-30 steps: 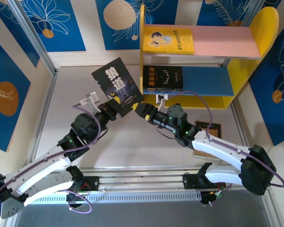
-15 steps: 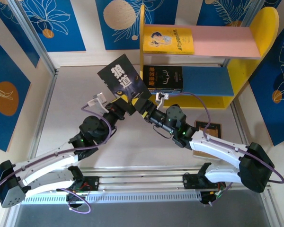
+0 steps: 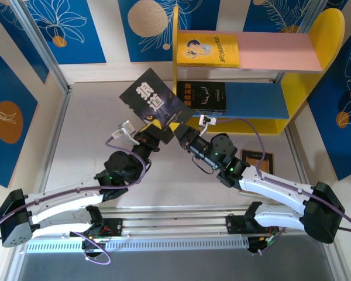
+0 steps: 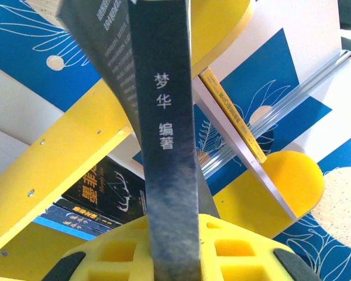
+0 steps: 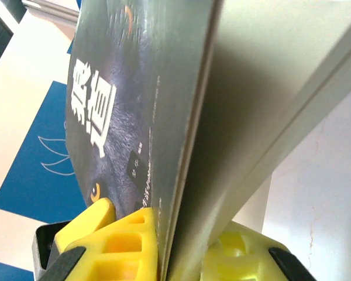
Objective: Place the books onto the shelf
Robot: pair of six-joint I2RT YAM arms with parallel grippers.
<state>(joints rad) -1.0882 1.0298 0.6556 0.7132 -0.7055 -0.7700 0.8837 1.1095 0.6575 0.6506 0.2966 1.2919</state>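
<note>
A black book with a wolf cover [image 3: 154, 100] hangs tilted in the air just left of the shelf [image 3: 275, 51], which has a pink upper board and a blue lower one. My left gripper [image 3: 154, 134] is shut on the book's lower edge, and my right gripper [image 3: 179, 130] is shut on the next edge, round the corner from it. The spine [image 4: 164, 146] stands between the left gripper's [image 4: 175, 260] yellow pads. The cover [image 5: 120, 111] runs up from the right gripper [image 5: 174, 254]. A yellow book [image 3: 207, 50] lies on the pink board. A dark book [image 3: 200, 96] lies on the blue board.
A brown book [image 3: 258, 160] lies on the table under the right forearm, partly hidden. The shelf's yellow left panel [image 3: 175, 64] stands right beside the held book. Blue patterned walls and a metal rail [image 3: 52, 146] close in the left side.
The right gripper has closed on the black book's edge round the corner from the left gripper. The left arm has carried the book a little right, toward the shelf, and turned it.
</note>
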